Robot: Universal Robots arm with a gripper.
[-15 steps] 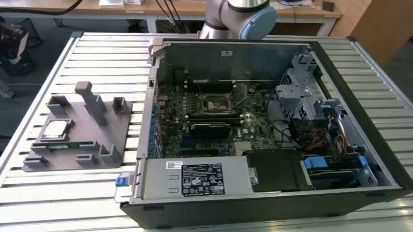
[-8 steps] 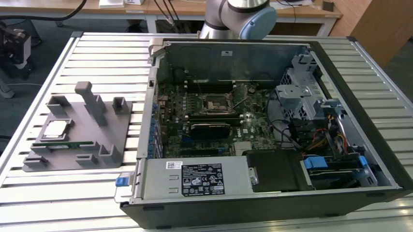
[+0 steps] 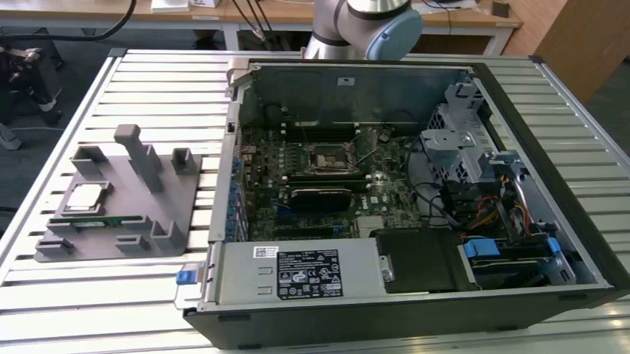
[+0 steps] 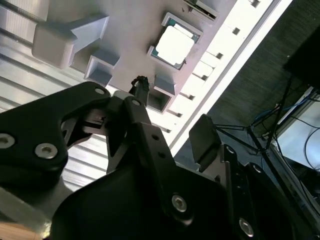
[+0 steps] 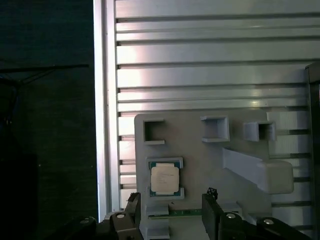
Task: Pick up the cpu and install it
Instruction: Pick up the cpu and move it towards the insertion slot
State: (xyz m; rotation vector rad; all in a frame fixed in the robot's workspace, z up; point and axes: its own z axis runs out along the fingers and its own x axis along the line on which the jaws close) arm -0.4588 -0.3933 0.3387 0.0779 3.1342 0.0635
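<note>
You have one pincer (image 5: pixel 171 216), and its two black metal fingers (image 5: pixel 211 215) are half open with nothing between them. One cpu (image 5: pixel 165 178) lies well below the fingertips, in line with the gap and touching neither finger. It is a small flat square chip with a smooth silvery-grey metal top and a green rim. It lies flat in a shallow seat on one matt grey plastic fixture (image 5: pixel 200 155). Past the chip, the fixture carries three small open-sided square pockets and one long wedge-shaped block. One long thin green memory stick (image 5: pixel 187 212) lies on the fixture below the fingers, on the near side of the chip. The fixture rests on one slatted silver metal table (image 5: pixel 200 60). Well apart from the pincer stands one open black computer case (image 3: pixel 374 88) holding a green motherboard, with one black square socket (image 3: pixel 327 157) at its middle.
</note>
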